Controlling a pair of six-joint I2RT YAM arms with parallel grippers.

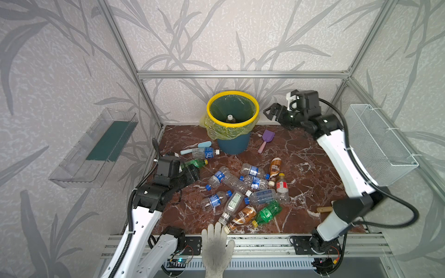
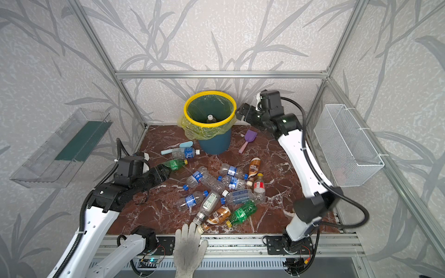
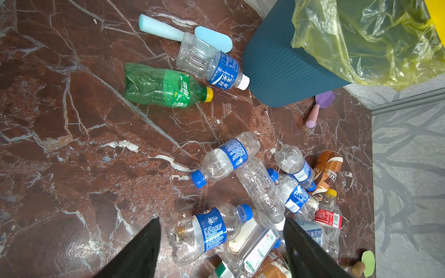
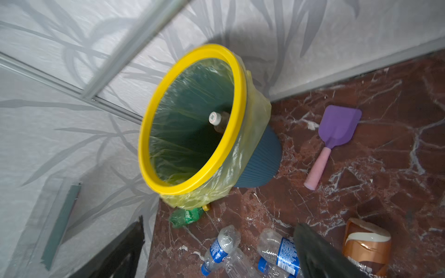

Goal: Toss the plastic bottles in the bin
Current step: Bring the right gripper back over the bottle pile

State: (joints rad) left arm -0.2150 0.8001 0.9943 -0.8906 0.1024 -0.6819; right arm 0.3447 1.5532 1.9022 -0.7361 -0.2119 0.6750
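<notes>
One brown bottle (image 3: 328,172) read "CAFE" in part; a clear bottle (image 3: 311,232) read "water". The bin (image 1: 233,145), lined with a yellow bag (image 1: 216,130), held one white-capped bottle (image 1: 230,118). The other bottles (image 1: 232,181) lay on the red marble tabletop (image 1: 313,168). The right gripper (image 1: 269,113) hung beside the bin rim, spread wide and empty. The left gripper (image 1: 193,172) hung over the tabletop, jaws apart and empty.

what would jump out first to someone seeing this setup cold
The bin with its bright yellow rim, at the back of the table, one bottle inside. Next, the jumble of plastic bottles lying mid-table, and a white gloved hand at the front edge.
</notes>
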